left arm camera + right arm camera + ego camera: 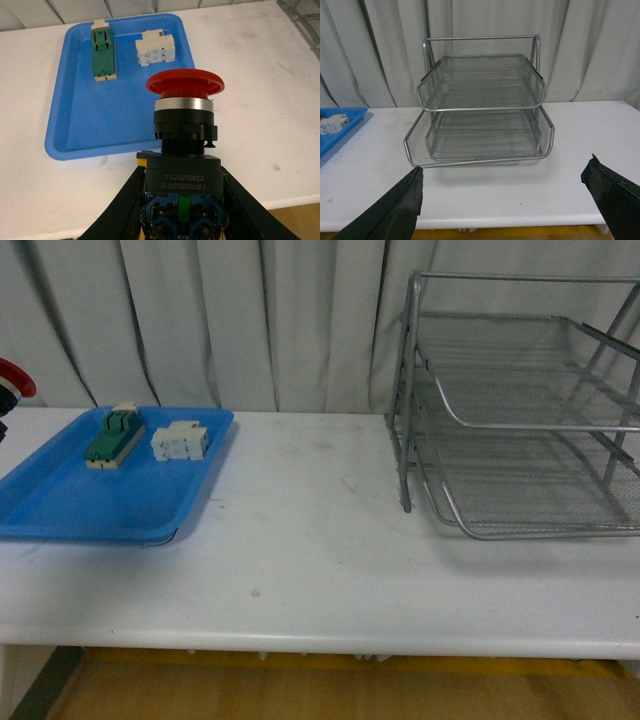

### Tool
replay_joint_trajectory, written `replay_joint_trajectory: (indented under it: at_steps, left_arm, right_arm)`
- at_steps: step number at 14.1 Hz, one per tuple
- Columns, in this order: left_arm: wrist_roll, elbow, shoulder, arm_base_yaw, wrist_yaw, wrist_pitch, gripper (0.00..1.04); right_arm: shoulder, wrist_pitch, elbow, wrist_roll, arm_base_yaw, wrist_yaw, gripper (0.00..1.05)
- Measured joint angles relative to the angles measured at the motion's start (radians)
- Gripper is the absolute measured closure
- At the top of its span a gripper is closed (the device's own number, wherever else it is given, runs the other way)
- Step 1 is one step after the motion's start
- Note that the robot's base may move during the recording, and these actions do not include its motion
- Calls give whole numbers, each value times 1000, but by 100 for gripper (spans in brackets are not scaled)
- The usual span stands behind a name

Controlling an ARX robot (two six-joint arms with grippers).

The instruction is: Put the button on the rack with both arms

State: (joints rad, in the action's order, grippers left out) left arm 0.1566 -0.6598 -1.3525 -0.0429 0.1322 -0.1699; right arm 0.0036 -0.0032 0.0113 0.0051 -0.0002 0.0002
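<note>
My left gripper (182,200) is shut on the button (184,125): its two black fingers clamp the dark body, and the round red cap points away from the wrist, held above the white table near the blue tray. In the front view only the red cap's edge (14,378) shows at the far left. The silver wire-mesh rack (520,410) stands at the back right of the table. It fills the middle of the right wrist view (480,110). My right gripper (502,185) is open and empty, facing the rack from the table's front edge.
A blue plastic tray (90,505) lies at the left, holding a green-and-cream block (113,436) and a white terminal block (180,441). Both show in the left wrist view, the green-and-cream block (103,50) and the white terminal block (156,47). A grey curtain hangs behind the table.
</note>
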Motion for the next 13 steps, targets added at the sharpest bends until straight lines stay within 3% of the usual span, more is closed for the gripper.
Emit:
replay_joint_trajectory:
  at_steps: [4, 13]
  left_arm:
    - [-19, 87, 37, -14, 15, -19, 69]
    - [-26, 75, 88, -5, 14, -2, 69]
  right_arm:
    - [0, 0, 0, 0, 0, -1, 6]
    - [0, -2, 0, 0, 0, 0, 6]
